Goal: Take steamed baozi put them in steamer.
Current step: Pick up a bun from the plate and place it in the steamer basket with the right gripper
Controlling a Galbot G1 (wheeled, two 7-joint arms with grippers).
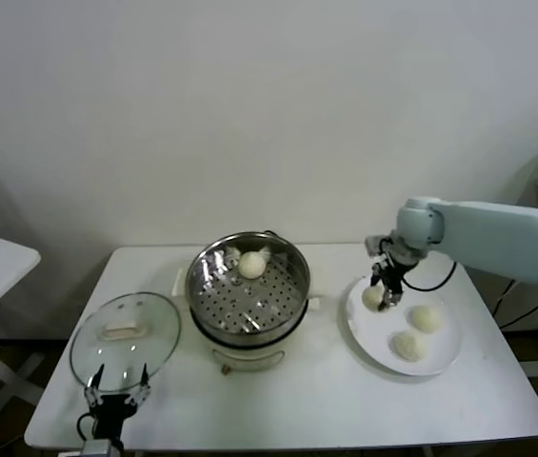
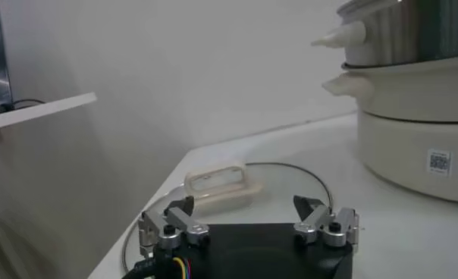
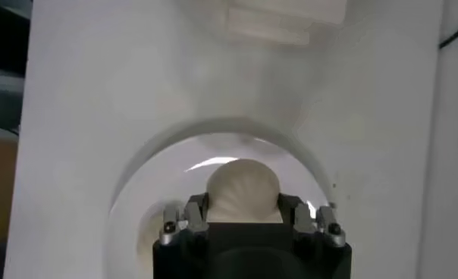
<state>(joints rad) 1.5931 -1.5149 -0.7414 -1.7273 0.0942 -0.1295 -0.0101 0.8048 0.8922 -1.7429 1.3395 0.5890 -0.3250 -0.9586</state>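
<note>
A white table [image 1: 288,400] stands against a pale wall. Near its middle sits the steamer [image 1: 248,286], a shiny steel pot on a cream base, with 1 bun [image 1: 251,265] resting on the perforated tray toward the back. To the robot's right lies a white plate [image 1: 440,357] carrying 3 buns. The right gripper [image 1: 386,288] reaches down over the plate's back edge, and its fingers [image 3: 192,212] are clenched on either side of the nearest bun [image 3: 242,189], grasping it; the wrist view shows the pleated dough held between them, above the plate. The other 2 buns [image 1: 426,318] [image 1: 407,346] lie close together, farther toward the plate's front. To the robot's left, a round glass lid [image 1: 124,338] with a cream handle lies flat on the table beside the steamer. The left gripper [image 1: 116,392] hovers at the table's front edge just over the lid's near rim, its fingers [image 2: 177,221] spread wide and holding nothing.
</note>
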